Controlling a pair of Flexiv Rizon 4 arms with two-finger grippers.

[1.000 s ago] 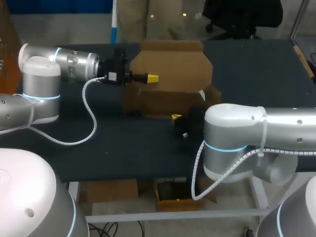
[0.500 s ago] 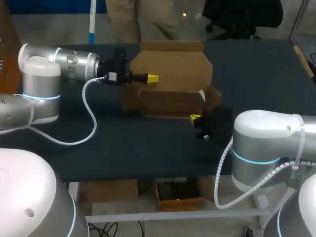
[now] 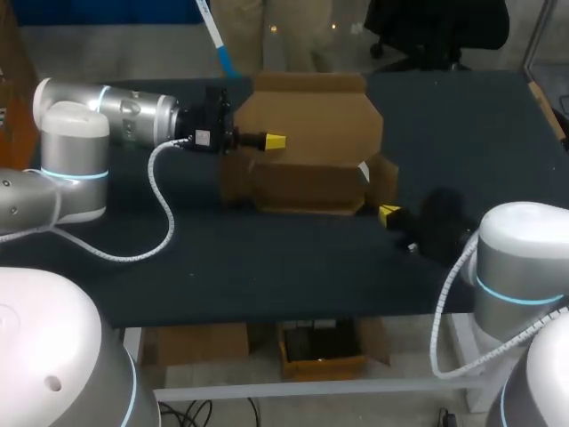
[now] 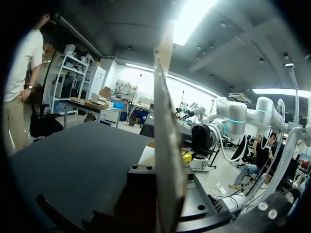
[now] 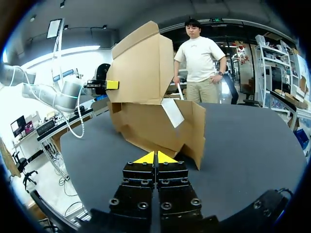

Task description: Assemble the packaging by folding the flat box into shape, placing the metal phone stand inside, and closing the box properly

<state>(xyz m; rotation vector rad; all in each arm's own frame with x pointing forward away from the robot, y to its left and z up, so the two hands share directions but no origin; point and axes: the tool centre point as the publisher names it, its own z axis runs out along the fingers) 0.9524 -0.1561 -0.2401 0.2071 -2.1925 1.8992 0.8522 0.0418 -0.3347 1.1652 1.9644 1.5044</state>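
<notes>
L gripper (image 3: 275, 140) clamps box (image 3: 302, 185) lid; R gripper (image 5: 155, 157) closed, near box corner.

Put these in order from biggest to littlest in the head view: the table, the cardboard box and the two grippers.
1. table
2. cardboard box
3. left gripper and right gripper: they look about the same size, so I won't rank them.

Dark table (image 3: 249, 267), matte top; its near edge runs straight across the head view's lower part
</notes>
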